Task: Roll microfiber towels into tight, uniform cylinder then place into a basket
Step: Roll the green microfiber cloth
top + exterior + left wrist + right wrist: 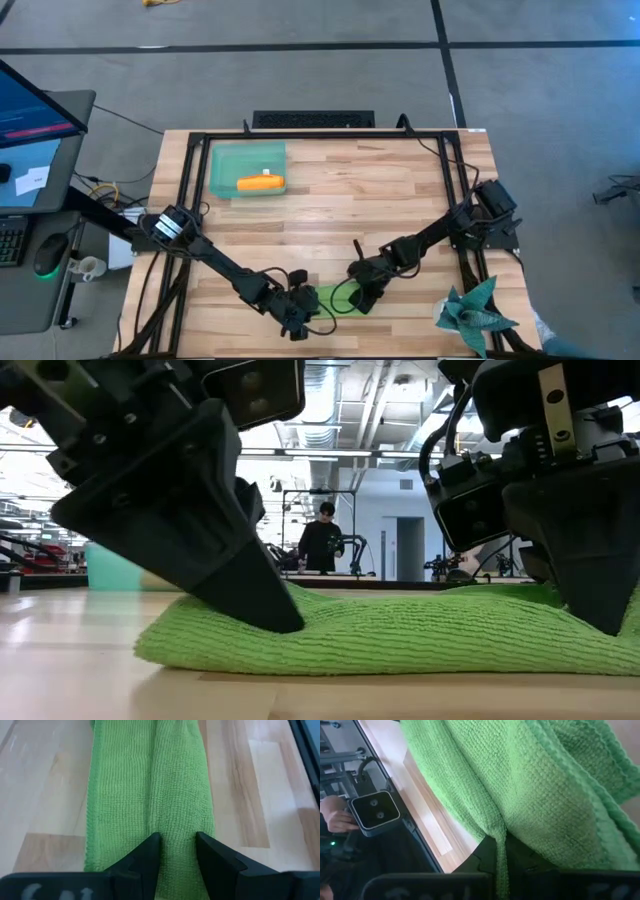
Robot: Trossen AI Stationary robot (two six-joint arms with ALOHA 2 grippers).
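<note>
Wooden table [400,200] fills the frame under me, pale planks inside a black frame; beyond its far edge the low view shows a lab with a person standing at a bench, well away from my work. Basket [230,165] sits at the far left of the tabletop, already holding the orange towel [260,183] as a rolled cylinder.

Green towel [400,635] lies at the near edge, folded into a long band — not yet a roll. Both my arms are down on it, one at each end.

Left gripper [177,851]: fingers partly closed, resting apart on the cloth, tips pressed to the towel. Right gripper [365,297]: jaws nearly together on the towel's other end, with a fold of cloth bunched over the fingers and one hemmed edge hanging loose in the wrist view.

Risks as I judge them:
- Uneven grips. Left only rests on the cloth, right pinches a thin fold — rolling from here may give a cone, not a uniform cylinder.
- Slip. Soft pile under a narrow pinch could pull free once I turn or lift.
- Loose hem on the right may trail out and leave the roll slack.
- Towel is close to the table's near edge; a drag toward me could push it off.
- Spiky teal object [475,312] sits near my right arm — a wide swing could clip it.
</note>
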